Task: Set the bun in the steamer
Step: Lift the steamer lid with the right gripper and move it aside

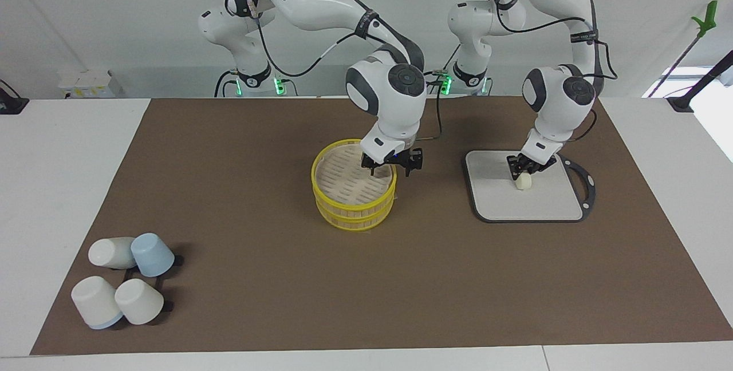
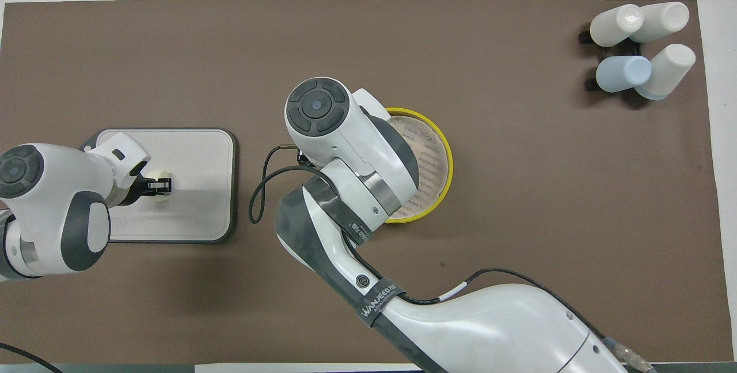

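Fingers of the left gripper (image 1: 522, 173) pinch the bun (image 1: 523, 182) on the board (image 1: 550, 202); right gripper (image 1: 393, 164), spread, straddles the steamer (image 1: 343, 202) rim.

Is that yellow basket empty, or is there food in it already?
Empty, as far as shows: the steamer's slatted top floor is bare, though the right gripper hides part. The bun sits on the grey board.

- The right hand (image 1: 391, 165) hangs low over the steamer (image 1: 354, 206) rim on the board's side, its arm covering much of the basket from above.
- Brown tabletop (image 1: 446, 279) between steamer and grey board (image 1: 544, 202) lies bare.
- Cups (image 1: 123, 288) cluster well apart, at the right arm's end.
- The left hand (image 1: 524, 172) sits on the bun (image 1: 523, 182).
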